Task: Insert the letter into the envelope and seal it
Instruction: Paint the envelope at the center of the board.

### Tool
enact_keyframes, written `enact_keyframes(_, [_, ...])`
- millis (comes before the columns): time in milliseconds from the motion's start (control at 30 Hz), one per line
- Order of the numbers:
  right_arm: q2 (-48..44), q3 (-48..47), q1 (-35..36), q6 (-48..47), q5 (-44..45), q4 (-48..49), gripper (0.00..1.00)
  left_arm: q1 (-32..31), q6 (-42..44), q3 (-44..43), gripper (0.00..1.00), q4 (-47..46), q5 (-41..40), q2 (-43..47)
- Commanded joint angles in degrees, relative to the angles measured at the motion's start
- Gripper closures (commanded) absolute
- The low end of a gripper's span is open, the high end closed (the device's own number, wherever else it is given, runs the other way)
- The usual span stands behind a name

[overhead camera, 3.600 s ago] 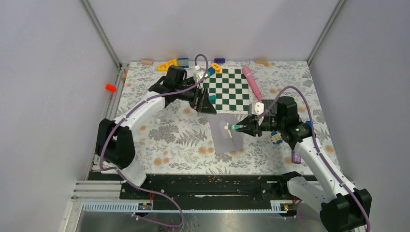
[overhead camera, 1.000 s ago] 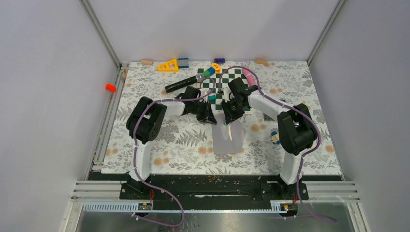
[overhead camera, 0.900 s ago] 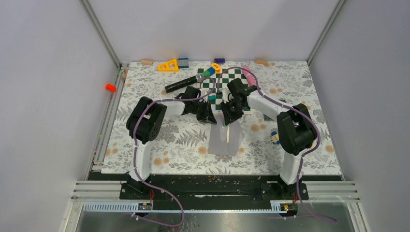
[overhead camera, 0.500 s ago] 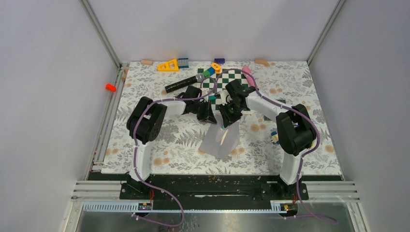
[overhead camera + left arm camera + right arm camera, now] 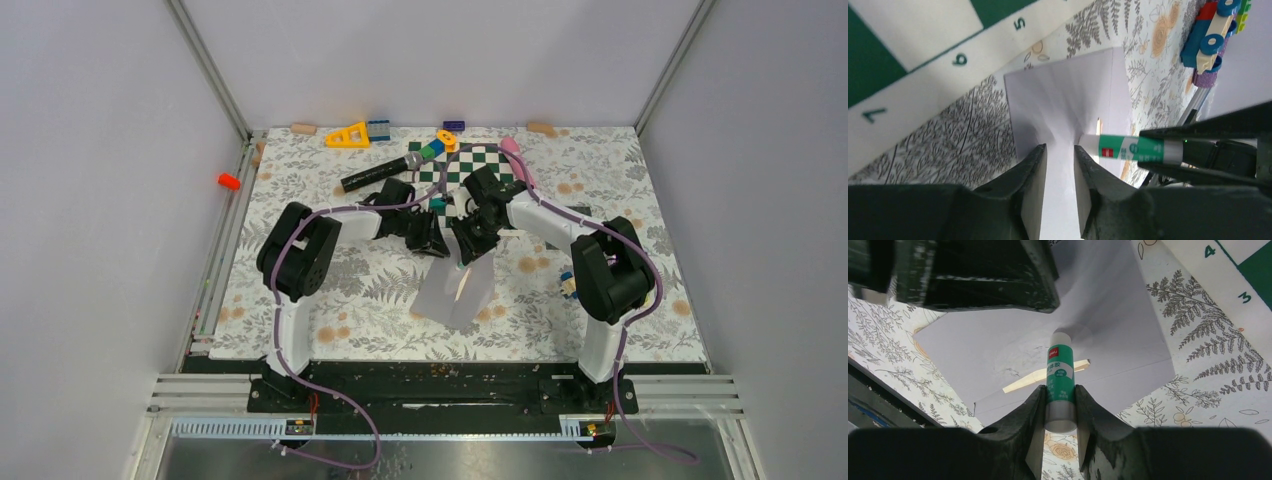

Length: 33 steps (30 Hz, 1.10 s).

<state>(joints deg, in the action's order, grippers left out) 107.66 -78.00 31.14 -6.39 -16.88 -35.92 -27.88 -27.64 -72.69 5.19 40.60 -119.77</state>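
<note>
The light grey envelope (image 5: 452, 295) lies tilted on the floral cloth, with its flap end raised towards both grippers. A thin cream strip at its mouth (image 5: 1042, 376) looks like the letter's edge; the rest of the letter is hidden. My right gripper (image 5: 1059, 388) is shut on a green and white glue stick (image 5: 1059, 371), and the stick's white tip presses on the flap (image 5: 1068, 95). My left gripper (image 5: 1060, 148) sits at the flap's creased tip, its jaws a narrow gap apart with paper showing between them. From above, the left gripper (image 5: 436, 245) and right gripper (image 5: 461, 256) nearly touch.
A green chessboard (image 5: 480, 158) lies just behind the grippers. A black microphone (image 5: 380, 173), a pink stick (image 5: 516, 157), a yellow triangle (image 5: 347, 135) and small blocks lie along the back. A blue toy train (image 5: 1209, 39) stands right of the envelope.
The envelope has swung from straight to tilted, its near end shifting left. My right gripper with the glue stick moved a little left. The left jaws closed, then parted slightly.
</note>
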Motion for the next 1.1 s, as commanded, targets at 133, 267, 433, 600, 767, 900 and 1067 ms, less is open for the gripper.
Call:
enact_keyframes(133, [-2.08, 0.27, 0.51, -1.71, 4.49, -0.65, 1.00, 1.87, 3.65, 3.94, 0.69, -2.84, 9.06, 6.19])
enact_keyframes(267, [-2.21, 0.15, 0.51, -1.39, 4.58, -0.61, 1.00, 1.22, 5.57, 4.23, 0.76, 0.64, 10.14, 5.48])
enact_keyframes(433, [-2.66, 0.02, 0.51, -1.10, 4.19, -0.43, 1.00, -0.67, 6.33, 4.54, 0.86, 2.83, 9.99, 3.21])
enact_keyframes(600, [-3.47, -0.14, 0.51, -0.92, 2.79, -0.15, 1.00, -1.38, 7.07, 3.79, 0.98, 5.66, 5.20, 1.17])
enact_keyframes(767, [-4.16, 0.36, 0.51, 0.29, -0.33, 0.50, 1.00, -1.38, 5.89, 3.47, 1.00, 6.18, 2.71, -0.98])
enact_keyframes(900, [-4.21, 1.01, 0.58, 1.11, -1.89, 0.90, 1.00, -1.39, 5.22, 3.57, 1.00, 6.07, 1.37, -1.43])
enact_keyframes(1067, [-3.50, 1.83, 0.93, 1.51, -2.88, 1.03, 1.00, -1.35, 4.54, 3.73, 1.00, 5.49, 0.63, -1.52])
